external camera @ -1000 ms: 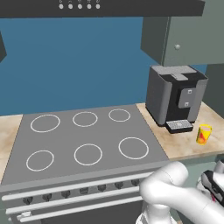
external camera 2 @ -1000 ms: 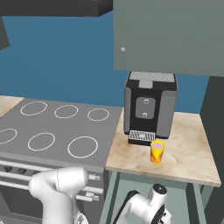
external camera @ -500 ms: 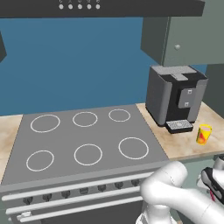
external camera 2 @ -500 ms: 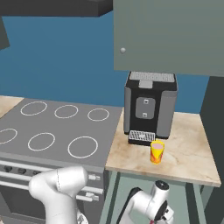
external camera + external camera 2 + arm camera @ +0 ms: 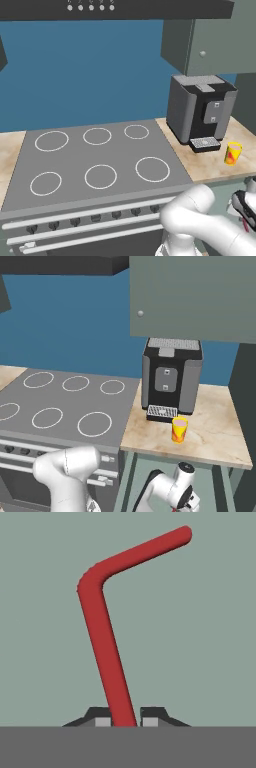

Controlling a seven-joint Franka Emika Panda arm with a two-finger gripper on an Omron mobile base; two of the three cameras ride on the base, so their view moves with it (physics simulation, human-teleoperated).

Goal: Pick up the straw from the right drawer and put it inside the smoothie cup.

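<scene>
The straw (image 5: 102, 637) is a red stick with a bent top. It rises from between my two dark fingertips (image 5: 102, 721) in the hand view. My gripper (image 5: 122, 719) is shut on its lower end. Behind the straw lies the flat pale grey-green inside of the right drawer (image 5: 200, 637). The smoothie cup (image 5: 232, 153), a small yellow tumbler with a red-orange patch, stands upright on the wooden counter in front of the coffee machine; the right base view has the cup (image 5: 179, 429) near the counter's front edge. My hand (image 5: 182, 491) hangs below that edge, under the cup.
A dark coffee machine (image 5: 200, 112) stands right behind the cup. The grey stove top (image 5: 95, 160) with several ring burners lies to the left, above an oven front with knobs (image 5: 75, 220). A grey-green wall cabinet (image 5: 195, 296) hangs over the counter (image 5: 215, 431).
The gripper has closed on the straw. In the base views the hand has barely shifted below the counter edge; the cup and machine have not moved.
</scene>
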